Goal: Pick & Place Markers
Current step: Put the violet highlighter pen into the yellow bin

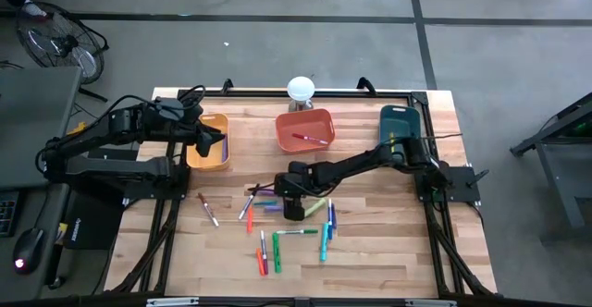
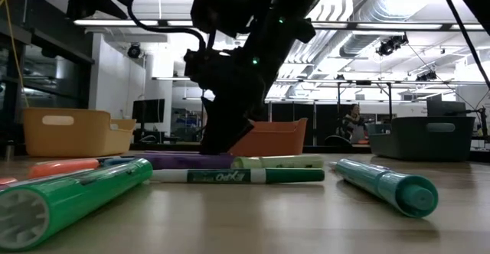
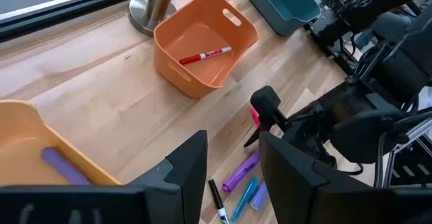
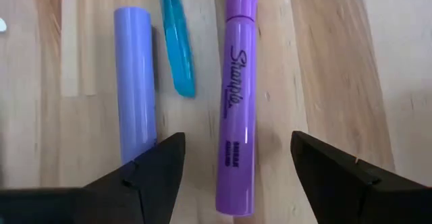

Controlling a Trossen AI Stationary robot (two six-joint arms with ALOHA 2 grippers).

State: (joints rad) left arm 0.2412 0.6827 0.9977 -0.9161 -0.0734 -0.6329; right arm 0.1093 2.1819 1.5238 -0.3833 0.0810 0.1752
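The right gripper [image 4: 233, 166] is down low over the pile of markers in the middle of the wooden table [image 1: 388, 251]. Its two dark fingers [image 4: 152, 170] are spread wide apart. A fat purple marker with black writing [image 4: 236, 116] lies flat between them. The fingers are not touching it. Just beside it lie a thin teal marker [image 4: 177, 42] and a pale purple marker [image 4: 135, 75].

In the low view, the same arm comes down onto the purple marker [image 2: 184, 161]. A green-and-white marker [image 2: 237, 176] lies in front of it. A fat green marker [image 2: 73, 197] and a teal marker [image 2: 387, 185] lie closer to the camera.

More markers [image 1: 277, 238] in many colours are spread over the table near the pile.

The left gripper [image 3: 233, 177] hovers over the yellow plastic bin [image 1: 209, 142] at the left. Its fingers are partly apart and hold nothing. A purple marker [image 3: 64, 166] lies inside that bin.

A red marker [image 3: 204, 54] lies in the orange plastic bin [image 1: 304, 129] in the middle. The dark teal plastic bin [image 1: 400, 124] sits at the right.
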